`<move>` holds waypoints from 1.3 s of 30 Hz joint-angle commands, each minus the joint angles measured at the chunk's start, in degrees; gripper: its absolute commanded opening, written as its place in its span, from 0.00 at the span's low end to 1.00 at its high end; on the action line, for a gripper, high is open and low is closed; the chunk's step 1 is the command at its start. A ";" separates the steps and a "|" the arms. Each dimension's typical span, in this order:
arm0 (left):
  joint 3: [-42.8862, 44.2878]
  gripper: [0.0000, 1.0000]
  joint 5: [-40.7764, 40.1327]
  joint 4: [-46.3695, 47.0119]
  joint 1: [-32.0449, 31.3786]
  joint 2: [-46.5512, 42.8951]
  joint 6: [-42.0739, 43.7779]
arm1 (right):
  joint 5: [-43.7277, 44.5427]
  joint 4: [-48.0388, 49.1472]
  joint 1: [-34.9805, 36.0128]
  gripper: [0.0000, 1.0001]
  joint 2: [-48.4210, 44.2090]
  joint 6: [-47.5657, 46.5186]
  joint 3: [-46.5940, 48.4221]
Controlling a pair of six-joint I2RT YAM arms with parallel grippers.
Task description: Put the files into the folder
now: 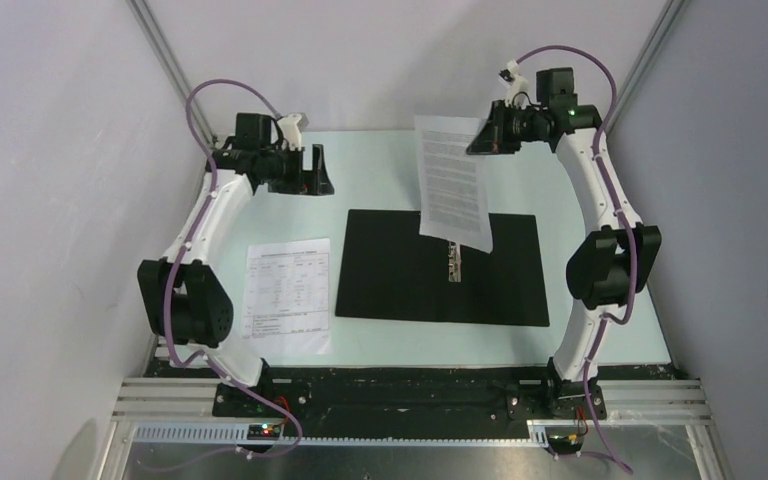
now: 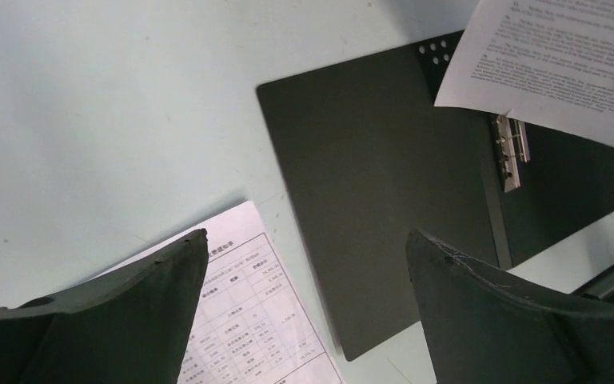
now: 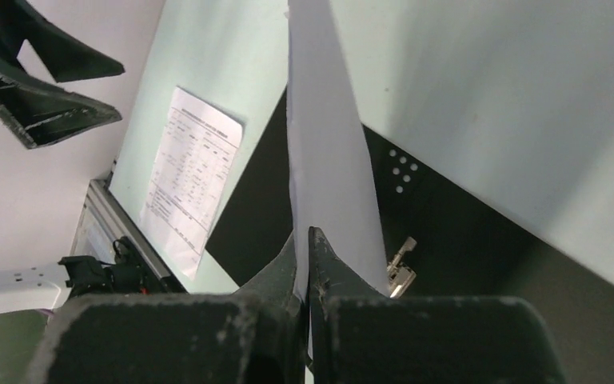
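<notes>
The folder (image 1: 390, 270) lies open on the table's middle, black inside up, with its metal clip (image 1: 453, 262) along the spine. My right gripper (image 1: 488, 135) is shut on the right edge of one file, near its top corner, a text-printed sheet (image 1: 453, 185) that hangs above the folder's spine. In the right wrist view this sheet (image 3: 328, 160) runs edge-on out from between the closed fingertips (image 3: 317, 240). A second file, a sheet with a printed table (image 1: 288, 295), lies flat on the table left of the folder. My left gripper (image 1: 312, 170) hovers open and empty above the far left; below it are that sheet (image 2: 248, 320) and the folder (image 2: 384, 208).
Grey enclosure walls stand close on both sides and behind. An aluminium rail (image 1: 410, 410) with both arm bases runs along the near edge. Pale green tabletop (image 1: 380, 170) shows behind the folder.
</notes>
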 commanded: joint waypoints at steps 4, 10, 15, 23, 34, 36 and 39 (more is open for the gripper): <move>0.77 0.97 3.73 1.29 -2.54 1.04 0.93 | 12.83 -6.93 -0.53 0.00 2.38 -8.77 3.46; -0.17 0.97 4.15 1.41 -4.46 1.76 1.13 | 27.60 -4.54 -1.50 0.02 7.24 -11.59 3.20; -0.16 0.97 4.19 1.42 -6.18 2.05 2.88 | 22.14 -6.54 -4.13 0.00 9.55 -14.50 8.50; 1.11 0.97 -5.17 3.15 -8.04 6.18 -2.30 | 10.03 -7.30 -5.21 0.00 -5.72 -16.38 -2.76; 5.29 0.97 2.97 4.20 -10.14 9.98 -1.69 | -0.71 -14.89 -8.23 0.00 -17.65 -21.50 -11.37; 5.01 0.97 6.16 5.43 -10.31 9.52 -0.86 | -5.43 -15.82 -8.10 0.00 -18.81 -21.94 -11.39; 2.85 0.99 10.26 9.00 -10.94 7.05 0.54 | -8.77 -17.69 -5.31 0.00 -19.46 -23.75 -9.79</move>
